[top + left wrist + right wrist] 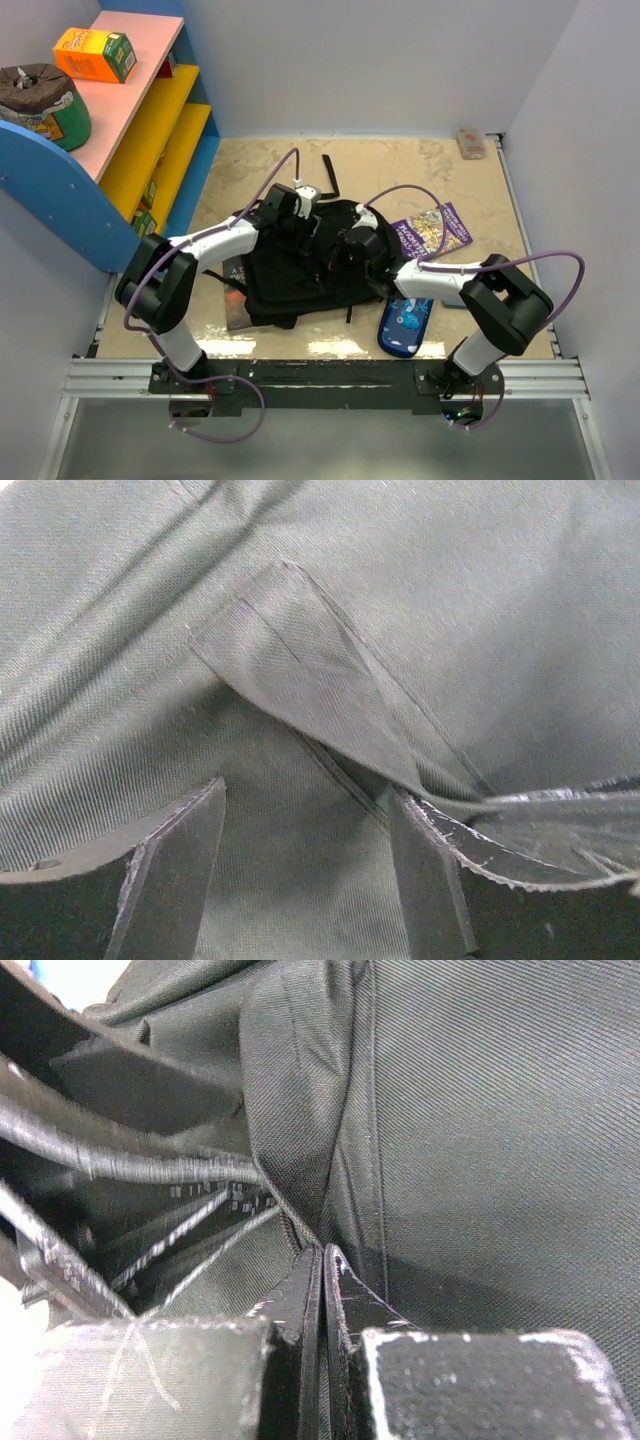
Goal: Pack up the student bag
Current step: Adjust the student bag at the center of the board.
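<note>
- table (pixel 450 180): flat beige top with a marbled pattern, white walls on three sides
- shelf unit (pixel 170 130): far left; blue curved side, yellow shelves, pink top; an orange carton (pixel 95 53) stands on the top
- student bag (pixel 300 275): mid-table between the two arms, lying flat and slumped; black woven fabric with a fine twill weave (pixel 400 580), stitched seams and folds (pixel 500 1110); one strap trails toward the far wall
- purple book (pixel 432 230): flat on the table just right of the bag; glossy patterned cover
- dark book (pixel 237 300): at the bag's left edge, partly under it
- pencil case (pixel 405 325): blue, patterned, oblong with rounded ends; near right of the bag, beside the right arm
- left gripper (pixel 305 795): over the bag's far left part; jaws stand well apart, nothing clamped; a triangular fabric flap lies just ahead of the fingers (pixel 180 860); pads dark and matt, frayed at the edges
- right gripper (pixel 322 1260): on the bag's right part; jaws pressed together, pinching a seamed fold of the bag's fabric; the left gripper's frayed-edged fingers show at its left
</note>
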Controlling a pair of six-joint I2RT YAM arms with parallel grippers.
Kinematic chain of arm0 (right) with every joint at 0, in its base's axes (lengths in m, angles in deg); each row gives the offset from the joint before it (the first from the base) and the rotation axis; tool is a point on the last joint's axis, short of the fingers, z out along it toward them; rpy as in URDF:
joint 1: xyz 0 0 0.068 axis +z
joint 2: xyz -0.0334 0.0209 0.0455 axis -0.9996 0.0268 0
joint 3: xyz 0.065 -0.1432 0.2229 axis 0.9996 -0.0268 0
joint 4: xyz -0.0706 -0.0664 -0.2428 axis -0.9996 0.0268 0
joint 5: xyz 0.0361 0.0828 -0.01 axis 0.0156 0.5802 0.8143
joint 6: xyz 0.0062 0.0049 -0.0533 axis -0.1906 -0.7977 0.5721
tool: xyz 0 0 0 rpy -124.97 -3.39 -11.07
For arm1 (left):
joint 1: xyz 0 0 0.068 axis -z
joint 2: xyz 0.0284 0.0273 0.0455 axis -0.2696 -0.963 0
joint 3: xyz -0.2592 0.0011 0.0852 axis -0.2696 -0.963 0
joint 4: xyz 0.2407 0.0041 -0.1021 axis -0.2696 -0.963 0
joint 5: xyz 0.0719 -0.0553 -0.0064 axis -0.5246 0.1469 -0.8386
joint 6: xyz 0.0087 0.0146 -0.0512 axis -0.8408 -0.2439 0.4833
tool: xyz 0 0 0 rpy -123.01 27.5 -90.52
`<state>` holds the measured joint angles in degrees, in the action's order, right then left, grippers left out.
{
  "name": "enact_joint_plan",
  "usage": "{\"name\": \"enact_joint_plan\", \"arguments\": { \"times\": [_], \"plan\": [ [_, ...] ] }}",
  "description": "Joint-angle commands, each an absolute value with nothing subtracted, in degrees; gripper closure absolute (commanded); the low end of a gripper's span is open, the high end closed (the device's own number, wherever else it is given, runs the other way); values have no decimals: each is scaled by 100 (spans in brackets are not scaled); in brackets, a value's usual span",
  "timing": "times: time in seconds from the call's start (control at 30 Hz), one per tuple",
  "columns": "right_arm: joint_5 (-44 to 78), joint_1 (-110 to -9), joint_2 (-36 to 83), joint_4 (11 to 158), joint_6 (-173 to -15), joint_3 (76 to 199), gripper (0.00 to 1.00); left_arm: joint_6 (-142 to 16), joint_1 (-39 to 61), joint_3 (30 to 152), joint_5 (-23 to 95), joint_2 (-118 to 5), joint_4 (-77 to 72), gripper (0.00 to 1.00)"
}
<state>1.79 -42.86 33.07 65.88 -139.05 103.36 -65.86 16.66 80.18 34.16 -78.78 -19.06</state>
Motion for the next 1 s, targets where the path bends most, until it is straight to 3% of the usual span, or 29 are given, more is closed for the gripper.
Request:
{"name": "enact_joint_plan", "arguments": {
  "times": [0.0,0.03,0.07,0.3,0.4,0.5,0.53,0.63,0.83,0.97],
  "plan": [
    [296,-4329,3169,6237,-14043,10072,100,-5975,1644,8078,3345,-8172,-1518,28],
    [314,-4329,3178,6219,-14061,10045,100,-5948,1670,8060,3433,-8225,-1509,27],
    [349,-4320,3178,6202,-14061,10027,100,-5948,1688,8025,3417,-8243,-1465,13],
    [403,-4311,3064,6157,-14052,10018,100,-6465,2048,7647,2434,-8453,-1087,11],
    [376,-4320,3011,6254,-14017,10036,100,-6703,2215,7726,2169,-8585,-1209,20],
    [393,-4320,2950,6315,-14026,10018,100,-6922,2260,7604,1993,-8577,-1245,40],
    [359,-4320,2932,6342,-14026,10018,100,-6993,2259,7560,1914,-8551,-1262,51],
    [332,-4329,2897,6369,-14043,10027,100,-7213,2259,7349,1774,-8542,-1359,61],
    [297,-4337,2879,6544,-13973,10194,100,-7459,2224,7462,1747,-8787,-1772,68],
    [209,-4381,2747,6641,-13929,10159,100,-7607,2093,7471,1676,-8691,-1991,66]
  ]
}}
